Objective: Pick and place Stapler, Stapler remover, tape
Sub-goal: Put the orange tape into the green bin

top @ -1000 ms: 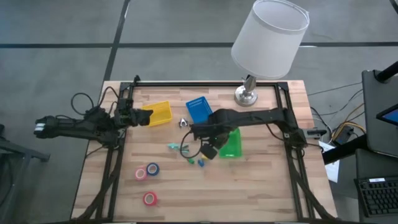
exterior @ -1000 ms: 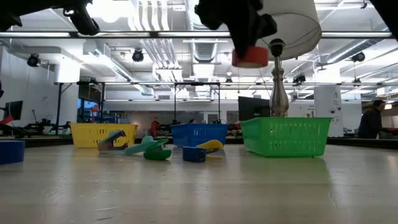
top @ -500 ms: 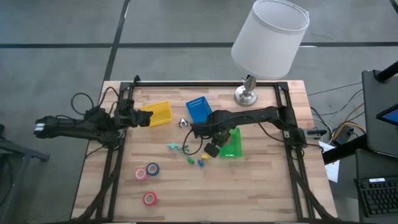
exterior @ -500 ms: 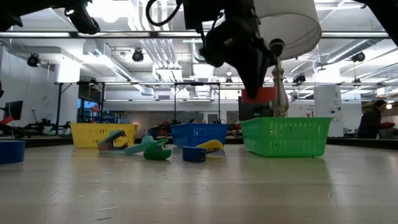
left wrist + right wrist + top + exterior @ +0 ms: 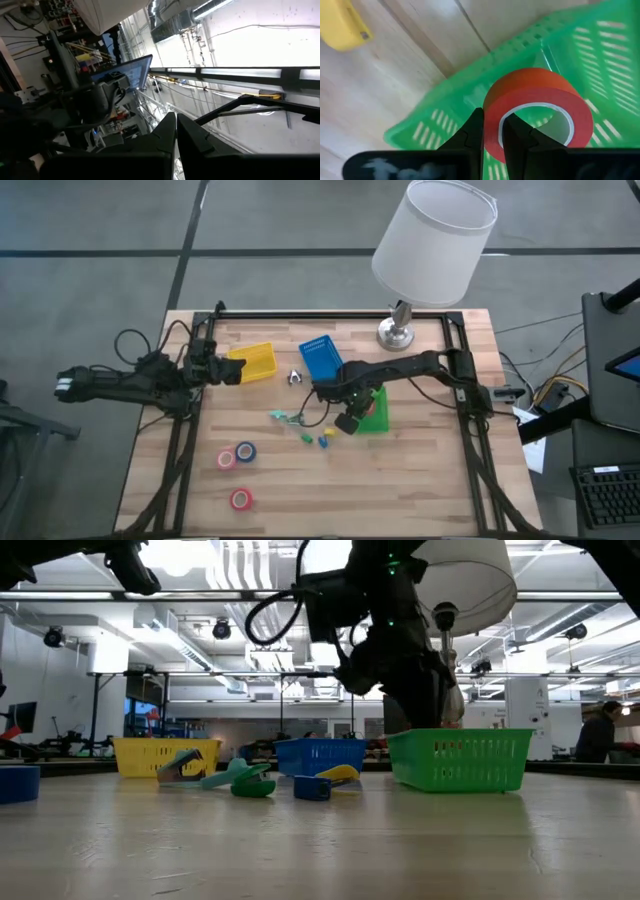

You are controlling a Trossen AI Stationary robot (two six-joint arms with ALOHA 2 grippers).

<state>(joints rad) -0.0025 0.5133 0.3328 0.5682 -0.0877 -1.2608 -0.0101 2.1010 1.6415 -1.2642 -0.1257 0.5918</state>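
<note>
My right gripper is shut on a red tape roll and is low over the left part of the green tray. In the low view it reaches down behind the tray's rim. A pink roll, a blue roll and a red roll lie flat on the table's near left. A teal stapler, a small blue stapler, a small yellow one and a silver staple remover lie mid-table. My left gripper is shut and empty beside the yellow tray. My right gripper pinches the red roll's ring wall, with one finger inside the pale core hole and the other finger outside. The fingers come from above, slanting down. The roll is inside the green tray's walls; I cannot tell whether it touches the floor.
A blue tray stands between the yellow and green trays. A lamp's base stands at the far edge, its white shade above. A black frame runs around the table. Bare wood lies at the near right.
My right gripper has gone down and a little toward the table's right edge with the red tape roll. It has dropped from well above the green tray to behind the tray's rim. The roll stays in its fingers.
</note>
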